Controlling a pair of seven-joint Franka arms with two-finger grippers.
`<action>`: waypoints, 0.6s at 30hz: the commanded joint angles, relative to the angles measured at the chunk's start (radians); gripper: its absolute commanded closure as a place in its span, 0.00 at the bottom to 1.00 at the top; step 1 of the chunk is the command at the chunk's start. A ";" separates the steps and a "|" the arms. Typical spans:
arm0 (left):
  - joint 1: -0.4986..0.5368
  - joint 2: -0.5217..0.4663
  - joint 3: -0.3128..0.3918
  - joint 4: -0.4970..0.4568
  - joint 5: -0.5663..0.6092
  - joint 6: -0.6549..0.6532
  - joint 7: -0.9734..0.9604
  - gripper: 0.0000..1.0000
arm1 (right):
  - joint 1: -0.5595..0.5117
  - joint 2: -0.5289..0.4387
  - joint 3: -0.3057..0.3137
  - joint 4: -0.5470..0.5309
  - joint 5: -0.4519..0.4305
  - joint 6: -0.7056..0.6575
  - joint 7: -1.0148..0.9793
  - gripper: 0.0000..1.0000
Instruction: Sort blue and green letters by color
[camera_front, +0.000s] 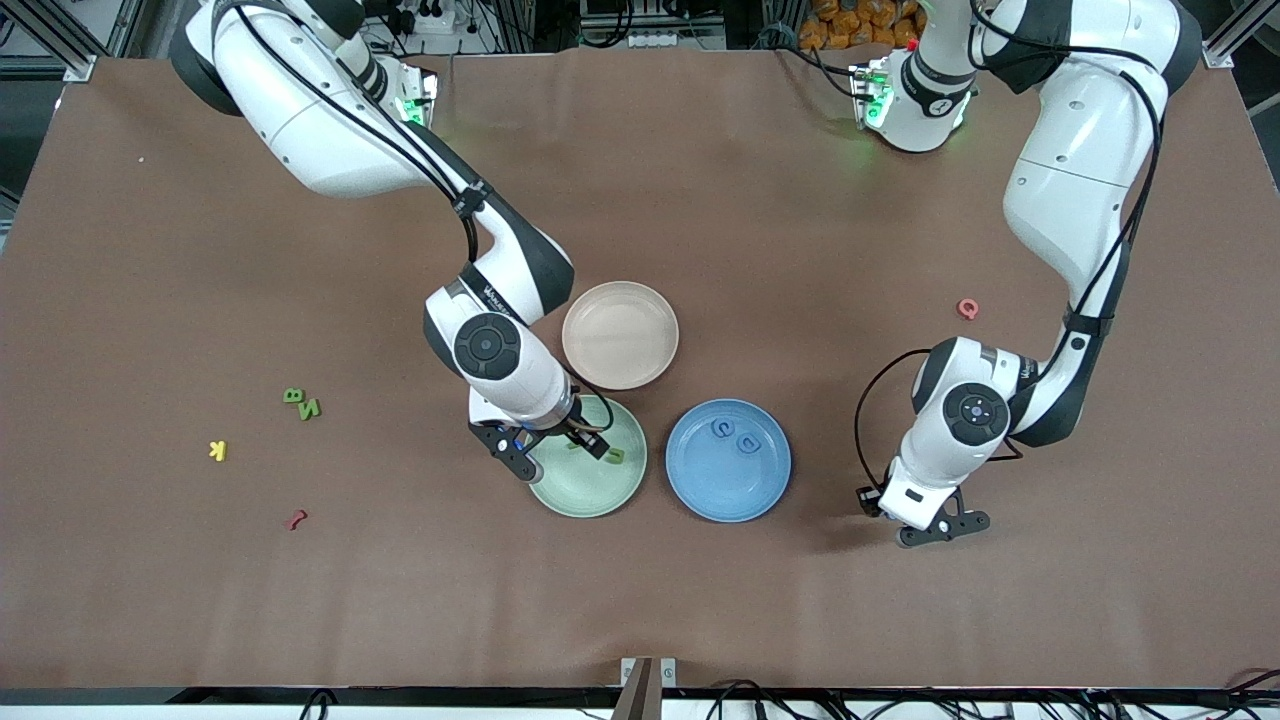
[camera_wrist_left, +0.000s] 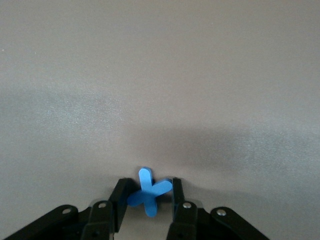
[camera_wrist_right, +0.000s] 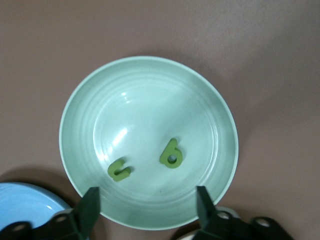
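Observation:
My right gripper (camera_front: 555, 452) hangs open and empty over the green plate (camera_front: 590, 490). In the right wrist view the gripper (camera_wrist_right: 147, 202) spans the plate's rim (camera_wrist_right: 150, 75), and a green u (camera_wrist_right: 119, 170) and a green b (camera_wrist_right: 172, 153) lie in the plate. My left gripper (camera_front: 945, 528) is low over the bare table, toward the left arm's end from the blue plate (camera_front: 730, 492), and is shut on a blue X (camera_wrist_left: 149, 191). A blue C (camera_front: 722, 427) and D (camera_front: 749, 443) lie in the blue plate. A green B (camera_front: 292, 396) and N (camera_front: 310, 408) lie on the table toward the right arm's end. The blue P is out of view.
An empty beige plate (camera_front: 620, 335) stands beside the green plate, farther from the front camera. A yellow K (camera_front: 217, 450) and a dark red squiggle (camera_front: 296, 519) lie near the green B and N. A pink Q (camera_front: 967, 308) lies near the left arm.

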 joint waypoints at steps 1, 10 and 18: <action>0.003 0.001 -0.001 0.007 0.025 0.004 -0.013 1.00 | -0.043 -0.039 0.008 0.006 -0.029 -0.061 -0.058 0.00; 0.007 -0.048 -0.009 0.004 0.011 -0.016 -0.016 1.00 | -0.126 -0.150 0.008 -0.006 -0.029 -0.308 -0.553 0.00; -0.051 -0.092 -0.012 0.005 -0.081 -0.083 -0.068 1.00 | -0.235 -0.245 0.010 -0.052 -0.026 -0.441 -0.932 0.00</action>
